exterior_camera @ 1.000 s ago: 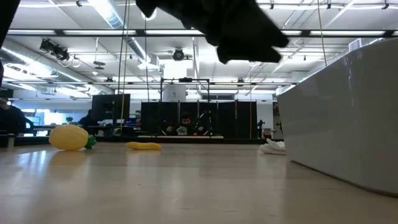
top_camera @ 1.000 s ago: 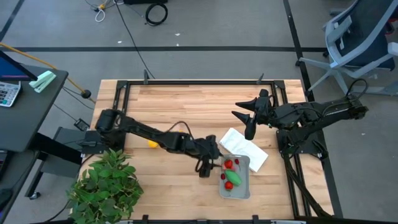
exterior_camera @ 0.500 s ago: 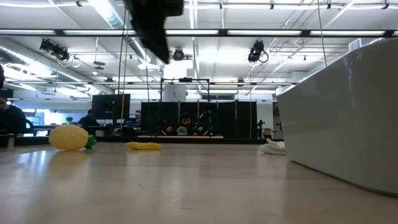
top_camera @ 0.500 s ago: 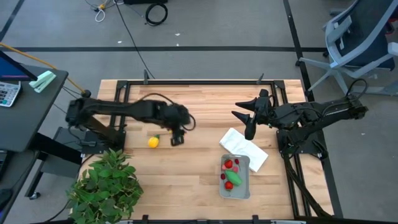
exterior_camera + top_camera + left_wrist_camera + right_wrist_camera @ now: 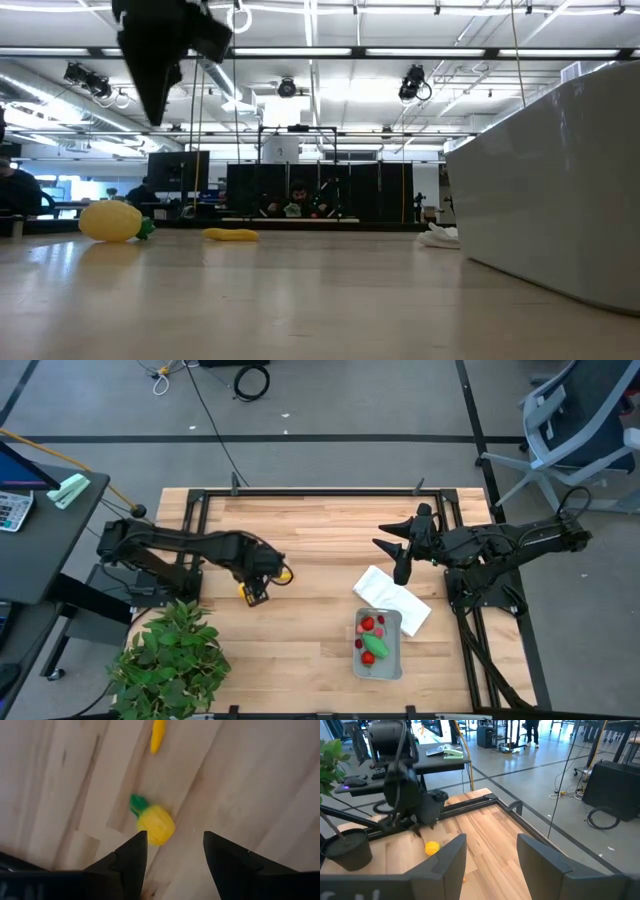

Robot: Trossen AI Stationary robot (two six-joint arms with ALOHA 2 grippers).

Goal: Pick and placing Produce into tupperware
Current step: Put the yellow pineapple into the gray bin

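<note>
The left gripper [image 5: 171,851] hangs above the table with fingers partly open, holding nothing, directly over the yellow lemon-like piece [image 5: 155,823]. The thin orange-yellow piece [image 5: 157,735] lies just beyond it. The tupperware [image 5: 378,645], containing red pieces and a green oval, sits well right. The right gripper [image 5: 397,547] waits far right, fingers apart.

One tupperware [image 5: 392,655], several red produce [image 5: 368,624], one green [image 5: 376,645].

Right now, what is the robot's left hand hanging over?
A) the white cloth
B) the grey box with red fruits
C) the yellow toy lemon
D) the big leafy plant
C: the open left hand hangs just above the yellow toy lemon on the wooden table.
</note>
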